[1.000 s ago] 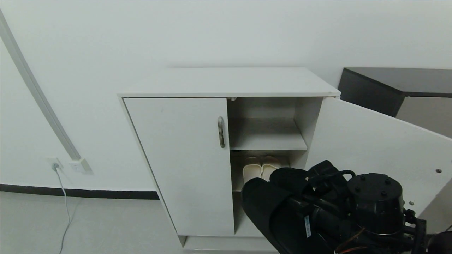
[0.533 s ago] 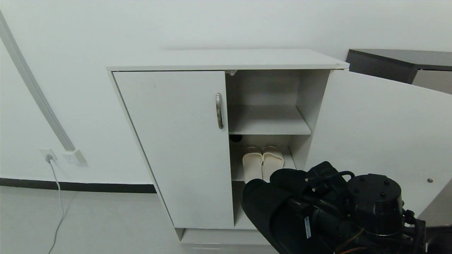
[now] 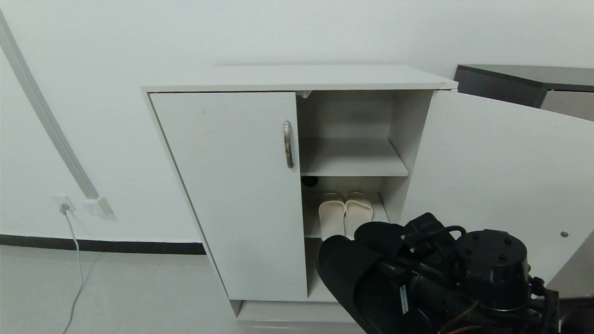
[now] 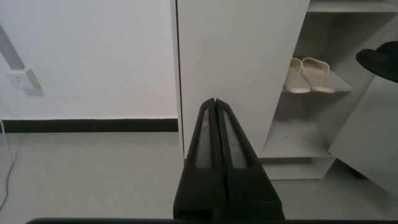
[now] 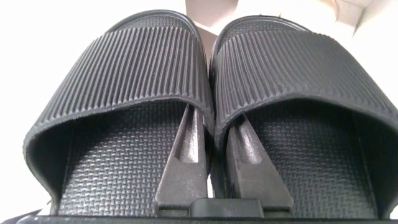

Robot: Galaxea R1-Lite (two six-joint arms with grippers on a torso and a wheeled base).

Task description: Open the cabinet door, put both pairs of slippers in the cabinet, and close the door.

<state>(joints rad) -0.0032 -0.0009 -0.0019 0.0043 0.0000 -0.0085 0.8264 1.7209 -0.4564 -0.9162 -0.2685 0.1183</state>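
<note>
The white cabinet has its right door swung open and its left door closed. A pair of cream slippers lies on the middle shelf, also seen as cream slippers in the left wrist view. My right gripper is shut on the pair of black slippers, pinching their inner straps together. Those black slippers hang in front of the open compartment, low and to the right. My left gripper is shut with nothing in it, low in front of the closed left door.
The top shelf and bottom shelf are bare. A metal handle sits on the left door. A dark cabinet stands behind the open door. Wall sockets with a cable are at the left, above open floor.
The head camera shifted, so the cabinet stands higher in the picture. The right gripper still holds the black slippers at the same spot in view.
</note>
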